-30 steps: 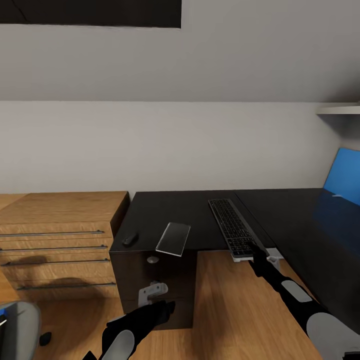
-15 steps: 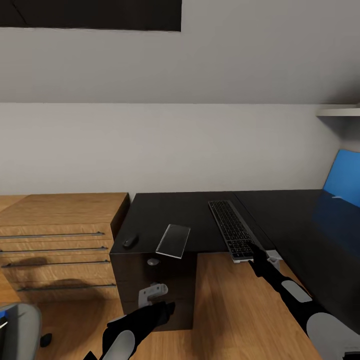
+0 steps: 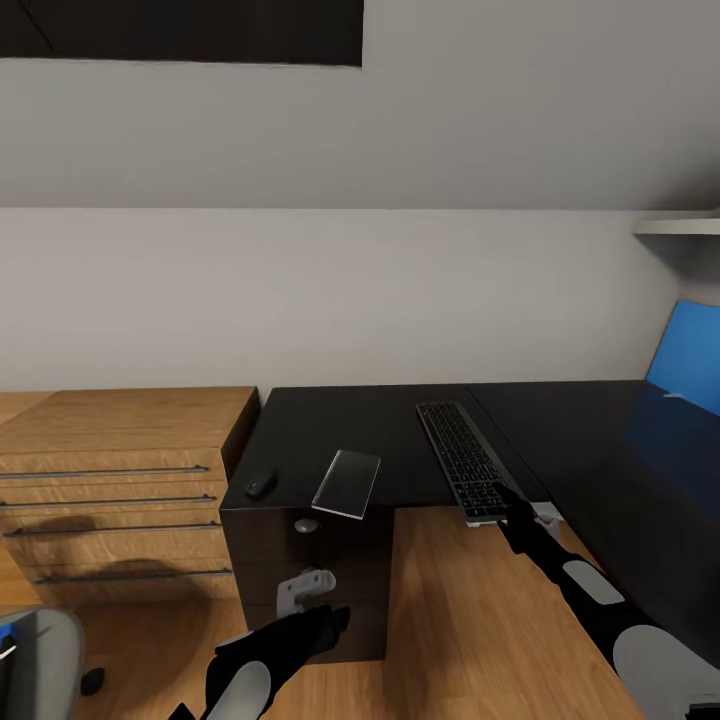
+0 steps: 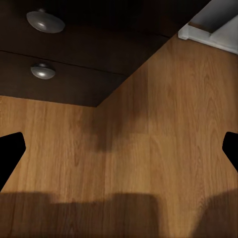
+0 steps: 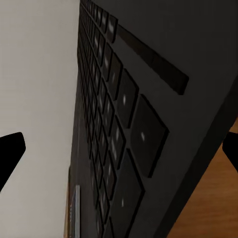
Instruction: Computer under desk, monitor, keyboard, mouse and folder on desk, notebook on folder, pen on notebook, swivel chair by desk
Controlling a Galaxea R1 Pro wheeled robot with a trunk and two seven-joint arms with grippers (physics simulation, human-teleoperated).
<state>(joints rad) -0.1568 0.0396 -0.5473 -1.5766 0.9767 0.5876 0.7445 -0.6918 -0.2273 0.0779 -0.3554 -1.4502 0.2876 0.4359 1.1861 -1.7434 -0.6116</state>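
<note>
Right tool (image 3: 540, 516) spread wide at keyboard (image 3: 464, 459) overhanging desk (image 3: 330, 425) edge; left tool (image 3: 303, 588) spread, empty.

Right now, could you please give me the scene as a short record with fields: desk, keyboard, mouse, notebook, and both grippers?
desk: black top, drawer unit below
keyboard: on desk, near end overhanging the front edge
mouse: on desk, near left front corner
notebook: on desk, right of mouse, overhanging the edge
right gripper: at keyboard's near end, open
left gripper: low, before the drawers, open
</note>
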